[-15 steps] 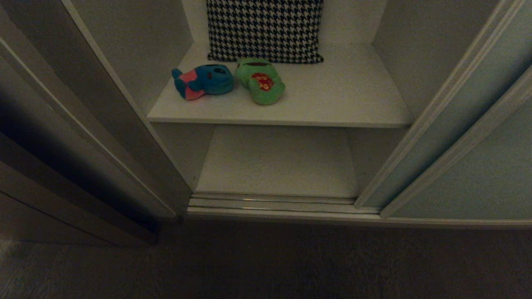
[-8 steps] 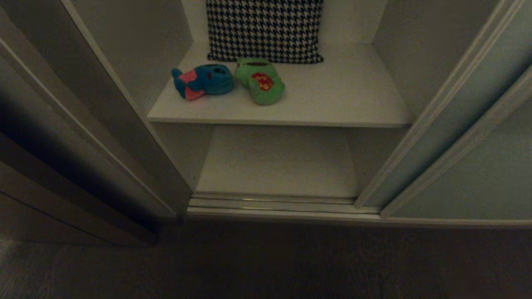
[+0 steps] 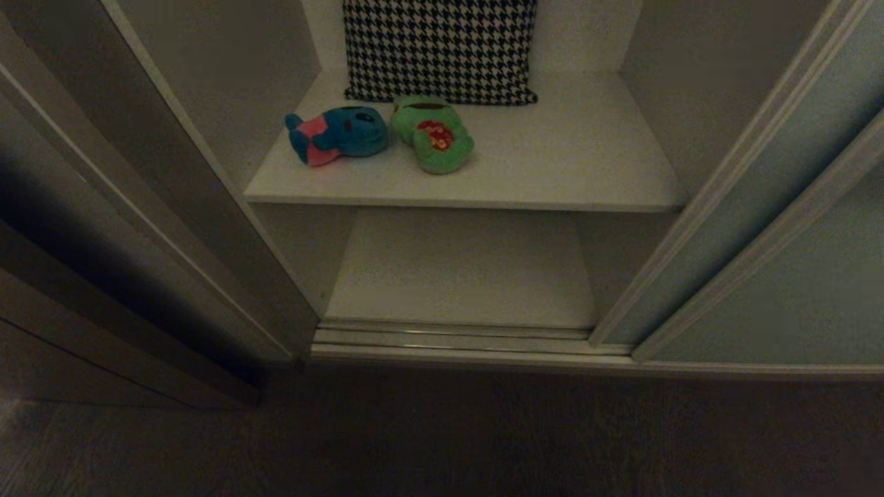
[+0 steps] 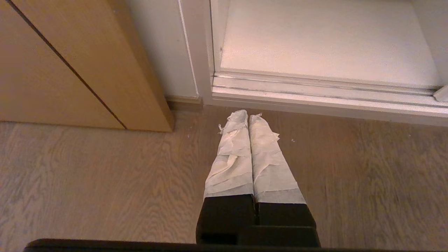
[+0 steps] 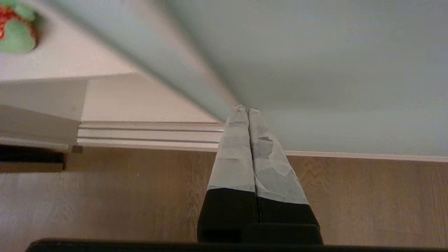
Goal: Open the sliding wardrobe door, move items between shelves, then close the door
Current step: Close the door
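The wardrobe stands open in the middle, with the pale grey-green sliding wardrobe door (image 3: 780, 276) pushed to the right. A blue toy with a pink top (image 3: 337, 134) and a green frog toy (image 3: 433, 142) lie side by side on the upper white shelf (image 3: 566, 172). The lower shelf (image 3: 463, 276) is bare. Neither arm shows in the head view. My right gripper (image 5: 246, 109) is shut and empty, its tips pointing at the door (image 5: 315, 63) near its left edge; the frog (image 5: 14, 31) shows at a corner there. My left gripper (image 4: 247, 115) is shut and empty above the wooden floor.
A black-and-white houndstooth cushion (image 3: 440, 50) leans at the back of the upper shelf. The metal bottom track (image 3: 456, 338) runs along the wardrobe's front. A brown wooden panel (image 4: 70, 63) stands left of the wardrobe. Dark floor (image 3: 442, 435) lies in front.
Nothing has visibly changed in the head view; the toys, shelves and door stand as before.
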`<state>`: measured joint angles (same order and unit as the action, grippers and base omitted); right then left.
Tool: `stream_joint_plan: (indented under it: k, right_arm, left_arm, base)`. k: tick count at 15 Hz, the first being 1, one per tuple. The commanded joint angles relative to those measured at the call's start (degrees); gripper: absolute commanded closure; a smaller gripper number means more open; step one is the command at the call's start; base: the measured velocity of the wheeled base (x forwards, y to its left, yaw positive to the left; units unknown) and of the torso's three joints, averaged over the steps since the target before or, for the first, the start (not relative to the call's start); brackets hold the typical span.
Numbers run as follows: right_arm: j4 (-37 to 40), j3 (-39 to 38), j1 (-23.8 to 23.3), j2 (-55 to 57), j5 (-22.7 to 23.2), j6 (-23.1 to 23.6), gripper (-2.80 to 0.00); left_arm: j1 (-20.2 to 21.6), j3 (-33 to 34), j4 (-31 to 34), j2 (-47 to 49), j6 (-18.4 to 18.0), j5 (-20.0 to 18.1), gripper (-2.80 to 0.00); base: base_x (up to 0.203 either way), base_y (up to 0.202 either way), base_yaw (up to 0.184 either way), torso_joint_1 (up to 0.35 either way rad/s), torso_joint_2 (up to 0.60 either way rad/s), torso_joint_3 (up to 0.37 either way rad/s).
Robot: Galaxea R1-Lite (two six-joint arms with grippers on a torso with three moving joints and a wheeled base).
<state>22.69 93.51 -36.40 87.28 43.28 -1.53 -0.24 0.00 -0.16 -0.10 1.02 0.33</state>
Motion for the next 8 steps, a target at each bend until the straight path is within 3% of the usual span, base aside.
stream_joint_plan:
  k: [1, 5, 8]
  right_arm:
    - [0.1, 1.7, 1.0, 1.6, -0.1, -0.7, 0.00]
    - [0.0, 2.1, 3.6, 1.8, -0.2, -1.2, 0.00]
    - [-0.2, 2.4, 4.1, 2.4, -3.3, -1.2, 0.00]
  left_arm:
    - [0.0, 0.0, 0.0, 0.1, 0.0, 0.0, 0.00]
    - [0.0, 0.0, 0.0, 0.1, 0.0, 0.0, 0.00]
    - [0.0, 0.0, 0.0, 0.1, 0.0, 0.0, 0.00]
  base:
    - [0.000, 0.000, 0.000, 0.000, 0.00, 0.000]
    - [0.000, 0.000, 0.000, 0.000, 0.00, 0.000]
    - [0.000, 0.000, 0.000, 0.000, 0.00, 0.000]
